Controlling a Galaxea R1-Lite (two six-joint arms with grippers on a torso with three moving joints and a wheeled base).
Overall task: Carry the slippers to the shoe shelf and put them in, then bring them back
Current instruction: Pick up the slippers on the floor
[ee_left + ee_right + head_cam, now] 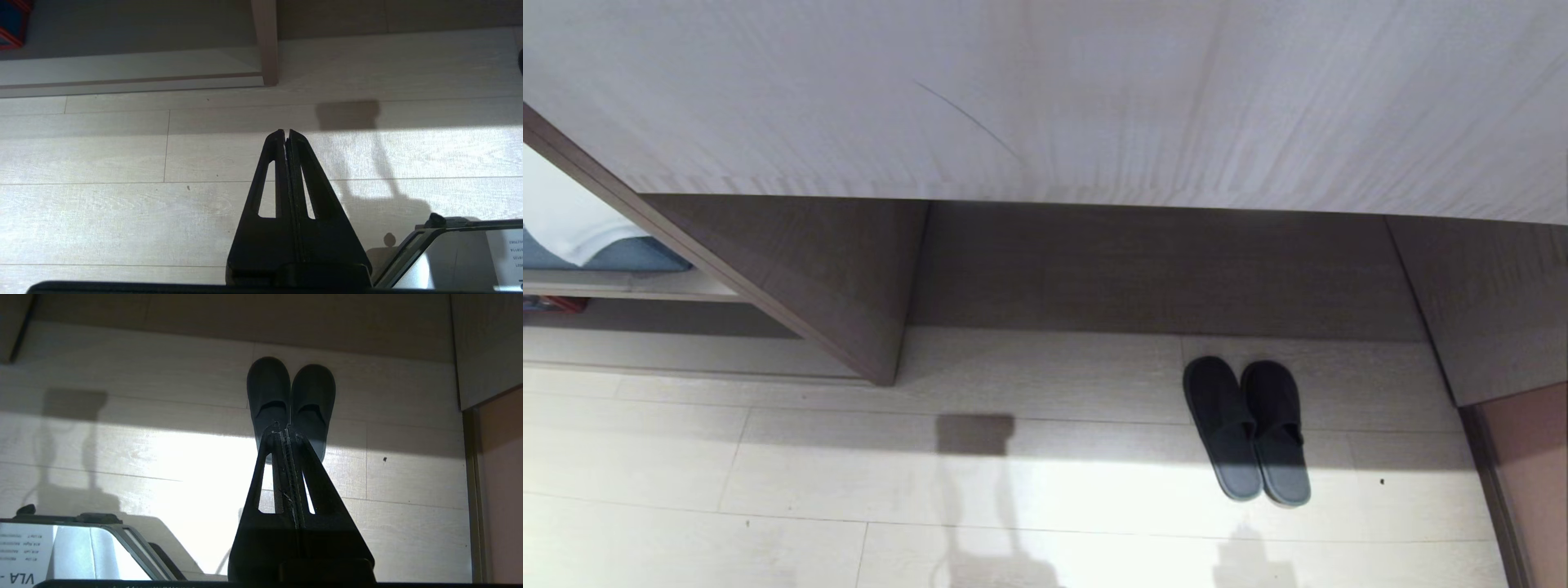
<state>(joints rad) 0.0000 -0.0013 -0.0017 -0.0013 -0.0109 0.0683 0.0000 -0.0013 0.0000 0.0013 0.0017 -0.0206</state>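
**Slippers on the floor, both grippers unused**

Nearest the cameras were the grippers themselves: the left gripper (pixel 287 132) hung over bare pale floor (pixel 102 163) with its fingers pressed together on nothing, and the right gripper (pixel 284 428) was likewise pinched closed and empty, pointing toward the pair. Neither arm showed in the head view.

From where I stood, the slippers (pixel 1248 428) lay side by side, touching, on the floorboards at the mouth of the shoe shelf (pixel 1160 269), toes toward its back wall and heels out in the sunlit patch. They sat toward the right of the wide cubby, well apart from the vertical divider (pixel 849 286) on the left. Part of the robot's own base (pixel 81 547) showed close by the right gripper.

It looked to me like the very opening of a pick-up: nothing was held and the pair appeared untouched. Whether this was the carry to the shelf or the return I could not tell. The next move, I judged, would call for the right gripper to spread its fingers, reach down to the pair and close on both slippers, perhaps where the straps meet.
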